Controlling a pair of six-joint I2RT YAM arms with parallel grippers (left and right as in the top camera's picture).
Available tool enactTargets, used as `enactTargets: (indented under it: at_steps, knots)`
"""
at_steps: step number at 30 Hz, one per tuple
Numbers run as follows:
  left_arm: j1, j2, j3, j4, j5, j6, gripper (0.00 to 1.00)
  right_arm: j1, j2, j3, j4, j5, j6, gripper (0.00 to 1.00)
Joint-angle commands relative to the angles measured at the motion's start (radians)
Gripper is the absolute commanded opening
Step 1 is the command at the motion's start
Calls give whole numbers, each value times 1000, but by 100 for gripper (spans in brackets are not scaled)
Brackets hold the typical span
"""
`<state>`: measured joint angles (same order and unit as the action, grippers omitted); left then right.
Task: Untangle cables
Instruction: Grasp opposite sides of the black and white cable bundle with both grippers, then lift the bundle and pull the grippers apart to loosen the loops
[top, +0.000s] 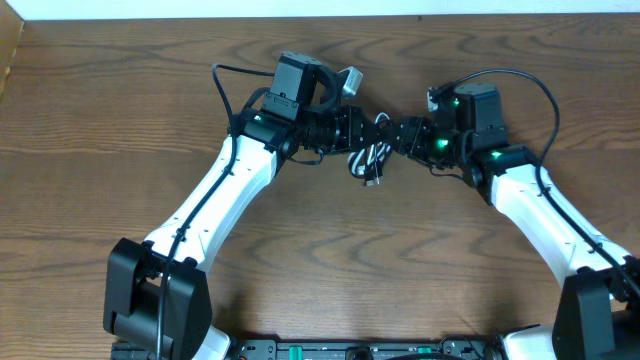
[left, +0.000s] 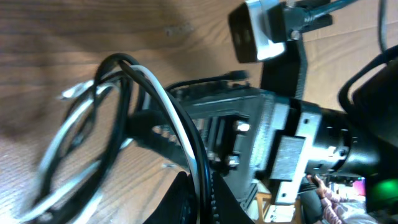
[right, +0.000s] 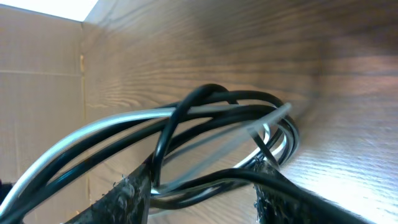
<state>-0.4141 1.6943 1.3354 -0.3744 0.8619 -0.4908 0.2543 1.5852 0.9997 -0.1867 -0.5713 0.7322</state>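
Both arms reach in over the tabletop (top: 100, 120) and meet a little beyond its middle, about midway between the left and right edges.

The cables (top: 370, 158) hang as one small black-and-white tangle between the two grippers. Their loops droop toward the near edge, and one plug end (top: 372, 183) is lowest.

Left gripper (top: 358, 128): jaws together, clamped on the cables. In the left wrist view the black cable (left: 124, 81) and the white cable (left: 168, 106) arc over side by side and run down into the closed gap between the fingers (left: 180, 202). Further loops are blurred to the left.

Right gripper (top: 398, 132): in its wrist view the fingers (right: 130, 199) stand partly apart. A black cable (right: 205, 93) crosses over the white cable (right: 124, 118) just beyond them. One black strand runs across the gap from finger to finger. I cannot tell whether the pads actually pinch the bundle or merely bracket it.

From overhead, the two grippers face each other, tips close together, with the tangle at and just below the meeting point. I cannot separate individual crossings from that view. The loops do not look spread on the tabletop.
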Motion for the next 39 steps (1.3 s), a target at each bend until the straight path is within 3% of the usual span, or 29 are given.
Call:
enactTargets:
  at_steps: [1, 15, 17, 19, 21, 24, 32, 39]
  knots:
    - [3, -7, 11, 12, 42, -27, 8, 10, 14, 14, 35, -14, 52, 50]
    - [6, -7, 11, 153, 17, -275, 7, 42, 18, 14, 116, 63, 101, 49]
    - [11, -7, 11, 158, 17, -282, 7, 48, 18, 14, 85, 103, 101, 43]
    - [24, -7, 11, 156, 17, -281, 7, 44, 18, 14, 45, 145, 81, 22]
    - [47, -7, 11, 142, 18, -274, 8, 38, 18, 14, 7, 189, 48, 10]
    - [83, -7, 11, 105, 17, -227, 7, 23, 18, 14, -17, 198, -22, 1]
    - [164, -7, 11, -90, 16, 80, 8, -38, 10, 14, -105, 184, -169, 1]
    - [147, -7, 11, -267, 18, 316, 7, -72, 10, 14, -95, 36, -259, 1]
